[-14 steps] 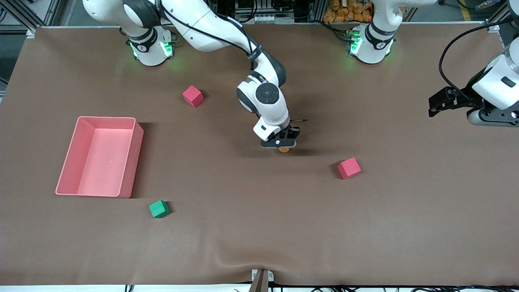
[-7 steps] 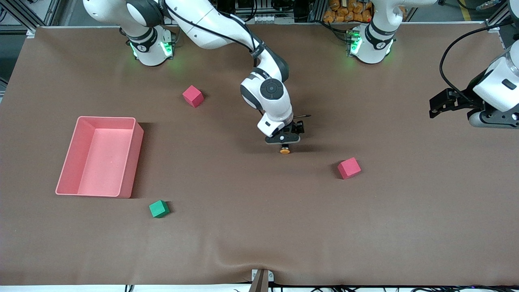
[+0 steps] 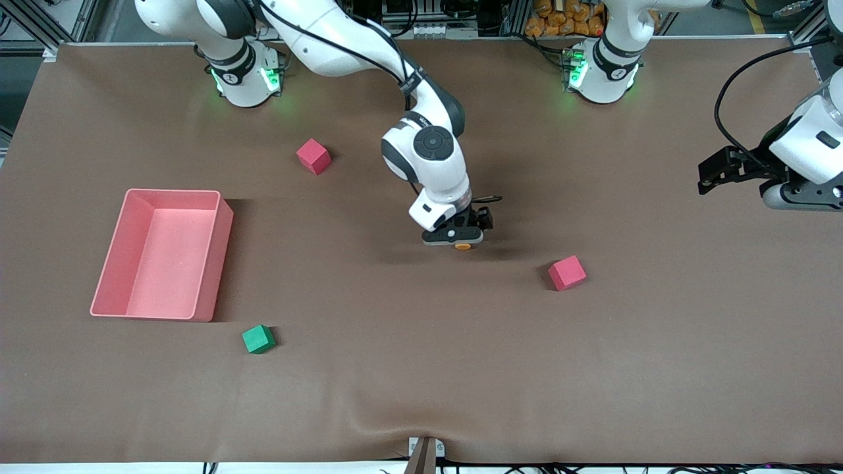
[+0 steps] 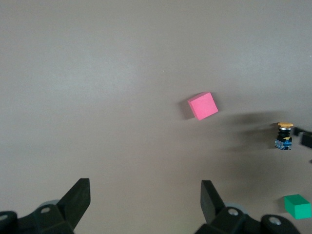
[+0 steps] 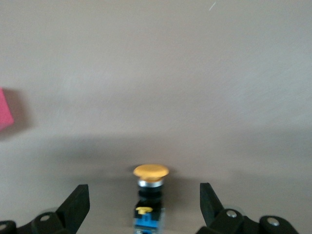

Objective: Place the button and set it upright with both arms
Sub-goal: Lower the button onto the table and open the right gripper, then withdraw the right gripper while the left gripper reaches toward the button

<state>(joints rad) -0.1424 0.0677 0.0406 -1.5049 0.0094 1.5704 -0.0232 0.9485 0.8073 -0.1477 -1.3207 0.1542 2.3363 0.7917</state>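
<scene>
The button (image 3: pixel 463 247) lies on its side on the brown table mid-way along it, orange cap toward the front edge, black body with blue marks behind (image 5: pixel 151 171). My right gripper (image 3: pixel 459 238) hangs right over it, open, one finger on each side and neither touching (image 5: pixel 144 196). The left wrist view shows the button (image 4: pixel 284 135) on its side too, at a distance. My left gripper (image 3: pixel 703 176) waits in the air over the left arm's end of the table, open with nothing between its fingers (image 4: pixel 145 189).
A red cube (image 3: pixel 567 272) lies near the button toward the left arm's end, also seen as the red cube (image 4: pixel 203 106). Another red cube (image 3: pixel 313 156), a green cube (image 3: pixel 258 339) and a pink tray (image 3: pixel 220 257) lie toward the right arm's end.
My right gripper has opened and let go of the button, which now lies free on the table. The hand lifted a little and is still moving over it. The left arm barely moved.
</scene>
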